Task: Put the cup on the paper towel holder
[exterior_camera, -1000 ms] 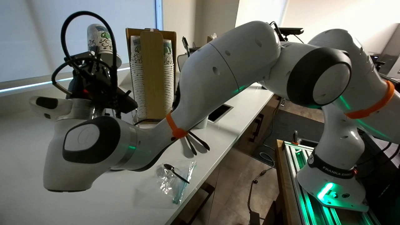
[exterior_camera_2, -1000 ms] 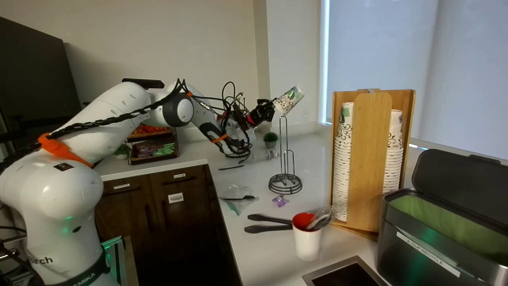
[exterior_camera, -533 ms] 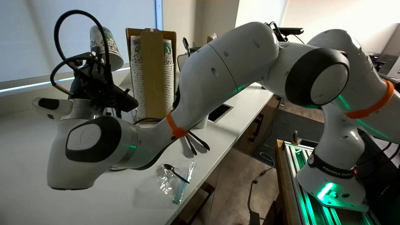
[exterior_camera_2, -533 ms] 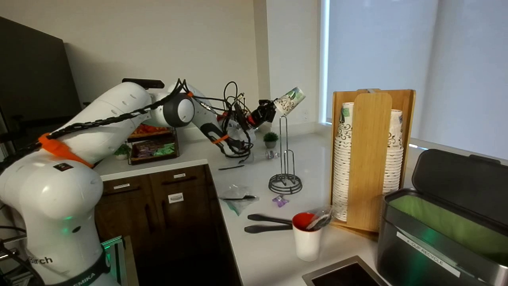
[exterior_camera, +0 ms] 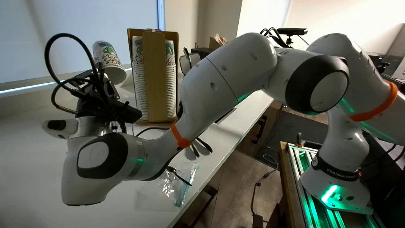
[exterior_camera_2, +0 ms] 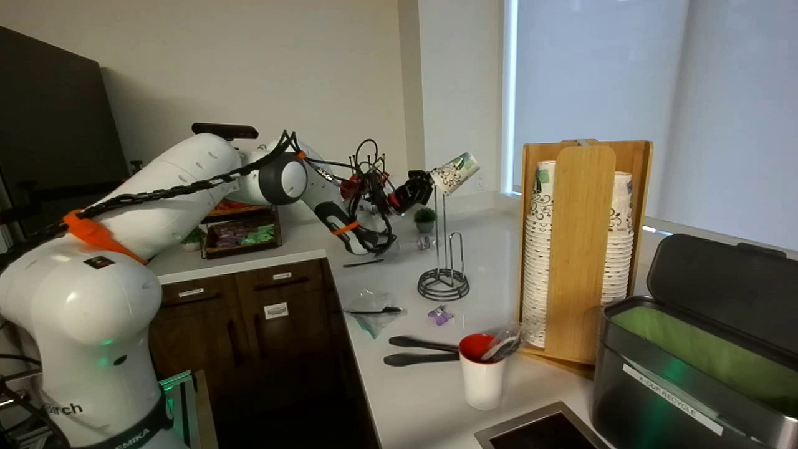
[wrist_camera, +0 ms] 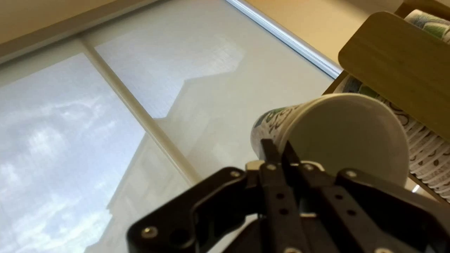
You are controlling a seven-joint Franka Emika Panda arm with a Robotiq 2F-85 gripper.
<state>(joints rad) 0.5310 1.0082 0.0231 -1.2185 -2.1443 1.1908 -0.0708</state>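
Note:
The whitish printed cup (exterior_camera_2: 458, 173) is tilted in the air, its mouth facing down and toward my gripper. My gripper (exterior_camera_2: 431, 182) is shut on the cup's rim, with the wall between the two fingers (wrist_camera: 279, 146). The cup also shows in an exterior view (exterior_camera: 109, 60) and in the wrist view (wrist_camera: 346, 137). The dark wire paper towel holder (exterior_camera_2: 443, 290) stands on the counter below the cup. The top of its tall rod is hidden at the cup's lower edge; I cannot tell if it is inside or behind. The holder is hidden in the wrist view.
A wooden dispenser (exterior_camera_2: 585, 249) with stacked cups stands to the cup's right, near a dark bin (exterior_camera_2: 661, 374). A white cup with red inside (exterior_camera_2: 483, 380), a purple piece (exterior_camera_2: 440, 316), a plastic bag (exterior_camera_2: 374, 315) and a small plant (exterior_camera_2: 425, 217) are on the counter.
My gripper and the cup have moved down, and the cup's lower edge now covers the rod's top. The holder has shifted slightly left and turned a little in an exterior view.

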